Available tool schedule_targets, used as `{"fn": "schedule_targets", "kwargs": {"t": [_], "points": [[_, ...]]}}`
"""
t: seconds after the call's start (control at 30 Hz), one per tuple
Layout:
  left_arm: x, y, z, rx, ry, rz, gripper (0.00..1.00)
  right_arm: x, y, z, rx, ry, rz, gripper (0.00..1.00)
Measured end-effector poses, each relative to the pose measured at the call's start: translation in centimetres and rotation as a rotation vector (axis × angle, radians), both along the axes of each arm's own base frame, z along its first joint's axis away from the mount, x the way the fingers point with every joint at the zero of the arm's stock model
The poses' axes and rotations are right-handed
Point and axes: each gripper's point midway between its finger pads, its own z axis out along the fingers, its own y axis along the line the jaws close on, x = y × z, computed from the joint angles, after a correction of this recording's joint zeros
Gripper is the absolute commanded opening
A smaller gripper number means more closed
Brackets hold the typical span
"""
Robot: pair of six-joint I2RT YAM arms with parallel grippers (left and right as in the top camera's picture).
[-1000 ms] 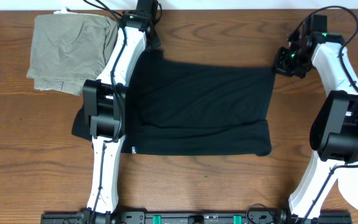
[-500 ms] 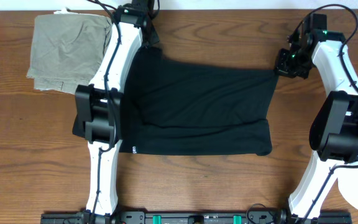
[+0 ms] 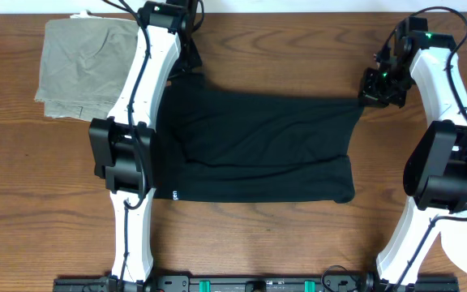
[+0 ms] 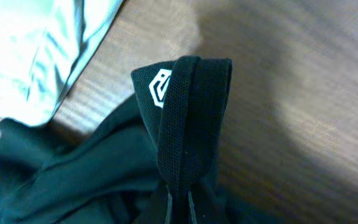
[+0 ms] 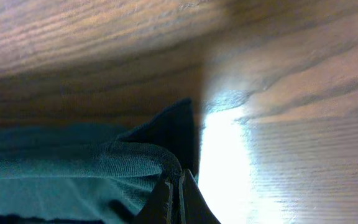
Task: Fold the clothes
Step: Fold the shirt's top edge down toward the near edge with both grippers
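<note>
Both arms are at work at the top of the overhead frame. The left gripper [image 4: 179, 208] is clenched on a doubled hem of the black garment [image 3: 258, 146]. In the left wrist view that band of mesh stands up out of the pinch, with a white logo [image 4: 159, 87] showing just beside the fold. The right gripper [image 5: 178, 193] is clamped tight on the opposite upper corner, a small bunched tip of cloth caught between its fingers [image 5: 166, 199].

The garment itself lies across the middle of the table [image 3: 298, 243], a wide dark rectangle. Its lower edge is flat on the wood, and its top edge is drawn taut between the two grips.

How far along are we? We'd call it early to midway. The cloth is spread and squared, with both top corners in hand, but no clean fold is laid down yet. The top edge has to come down over the lower half, then likely a further fold for a compact bundle.

The olive-khaki garment [image 3: 87, 65] sits folded in the upper left, apart from the action.
</note>
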Motion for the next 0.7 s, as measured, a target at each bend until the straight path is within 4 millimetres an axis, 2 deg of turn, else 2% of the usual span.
{"fn": "schedule_targets", "kwargs": {"t": [0.13,0.37,0.5,0.7], "points": [[-1.3,0.8,0.6,0.006,0.04,0.011,0.06,-1.1,0.9,0.2,0.041,0.042,0.006,0.01],[-4.6,2.6,3.6,0.021,0.105,0.015,0.06,-3.9,3.0,1.8,0.072,0.124,0.056,0.01],[-6.2,2.9,3.8,0.031,0.162,0.014,0.06,-5.4,4.1,3.1,0.072,0.153,0.087,0.01],[-8.1,3.2,3.8,0.044,0.237,0.014,0.06,-7.0,5.1,3.5,0.063,0.213,0.123,0.01]]}}
